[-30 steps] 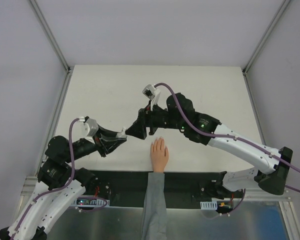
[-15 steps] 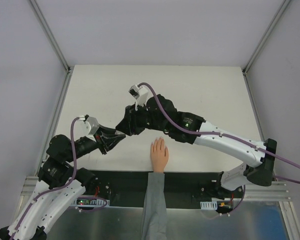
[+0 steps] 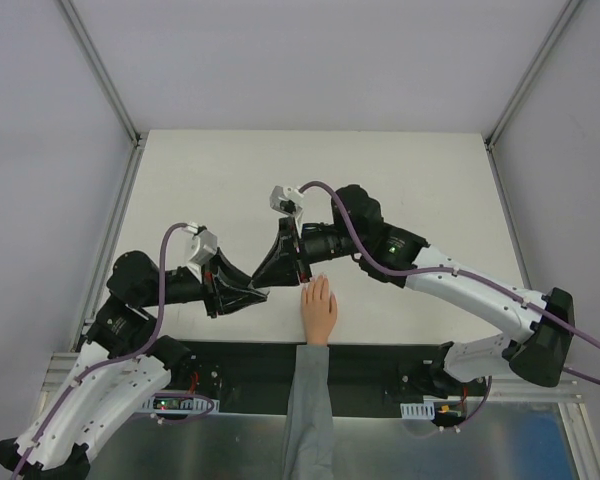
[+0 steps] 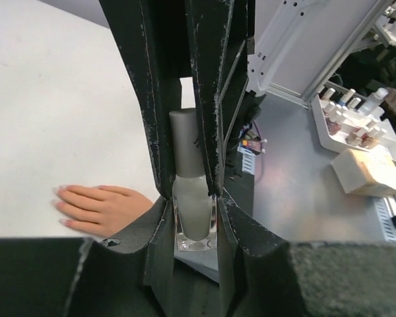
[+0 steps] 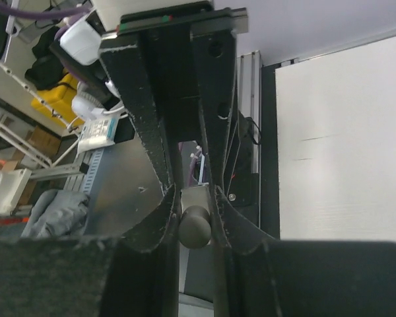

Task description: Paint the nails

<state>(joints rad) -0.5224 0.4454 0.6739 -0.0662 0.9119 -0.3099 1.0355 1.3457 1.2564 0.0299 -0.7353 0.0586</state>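
Both arms have been swung toward lower centre. Bottle (image 4: 195, 214) pinched by left gripper (image 3: 252, 293), its cap (image 5: 195, 226) clamped by right gripper (image 3: 276, 268). Nails (image 4: 58, 205) lie just right, on the hand (image 3: 318, 310). Uncapping judged next.

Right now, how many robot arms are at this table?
2. The left arm comes from the near-left, the right arm from the near-right. The left gripper clamps the polish bottle and the right gripper its cap, near the hand.
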